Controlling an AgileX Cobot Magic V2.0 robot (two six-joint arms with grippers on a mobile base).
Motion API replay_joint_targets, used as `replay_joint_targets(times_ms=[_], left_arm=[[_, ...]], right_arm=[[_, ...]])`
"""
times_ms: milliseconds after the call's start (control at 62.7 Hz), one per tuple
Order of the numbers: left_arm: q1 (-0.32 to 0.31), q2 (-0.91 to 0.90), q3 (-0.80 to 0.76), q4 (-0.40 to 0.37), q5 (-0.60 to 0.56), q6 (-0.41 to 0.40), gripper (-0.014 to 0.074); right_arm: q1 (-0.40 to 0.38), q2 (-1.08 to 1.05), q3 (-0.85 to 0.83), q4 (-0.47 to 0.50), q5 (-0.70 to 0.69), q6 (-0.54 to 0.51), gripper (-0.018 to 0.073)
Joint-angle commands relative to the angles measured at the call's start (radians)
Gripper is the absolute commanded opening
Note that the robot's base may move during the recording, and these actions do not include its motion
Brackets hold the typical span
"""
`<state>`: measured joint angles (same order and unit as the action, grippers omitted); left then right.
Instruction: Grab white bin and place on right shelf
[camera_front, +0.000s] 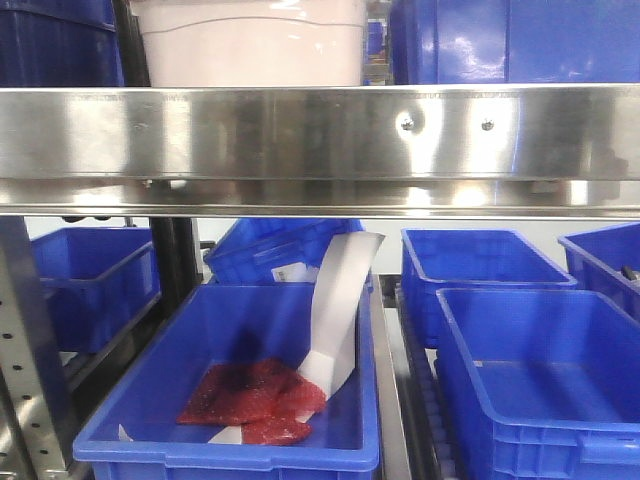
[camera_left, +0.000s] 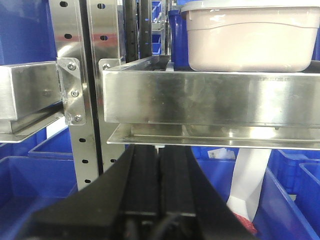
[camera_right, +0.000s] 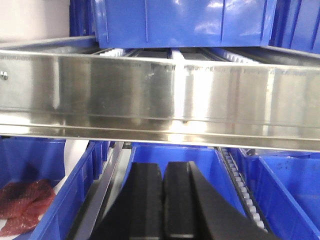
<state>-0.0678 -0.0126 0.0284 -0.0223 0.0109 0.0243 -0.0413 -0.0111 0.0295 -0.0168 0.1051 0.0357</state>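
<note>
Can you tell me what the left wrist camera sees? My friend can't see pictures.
A pinkish-white bin with a lid sits on a shiny steel shelf, above the left claw, whose two black fingers are pressed together and hold nothing. Blue crates sit lower down, and a white paper strip hangs into one.

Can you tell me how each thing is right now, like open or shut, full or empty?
white bin: lid on, sitting on the steel shelf.
left hand: shut, holding nothing.
right hand: shut, holding nothing.
front blue crate: open, with red pieces and a white strip inside.
right blue crate: open, empty.
</note>
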Motion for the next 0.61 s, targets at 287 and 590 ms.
replay_joint_targets(times_ms=[287,590], left_arm=[[-0.007,-0.007,0.023,-0.006,-0.089,-0.011,-0.0118],[-0.007,-0.007,0.023,-0.006,-0.089,-0.011,-0.0118]], right_arm=[[0.0,-0.008,-0.005,0.004,-0.1,-0.011,0.0072],[0.0,-0.008,-0.005,0.004,-0.1,-0.011,0.0072]])
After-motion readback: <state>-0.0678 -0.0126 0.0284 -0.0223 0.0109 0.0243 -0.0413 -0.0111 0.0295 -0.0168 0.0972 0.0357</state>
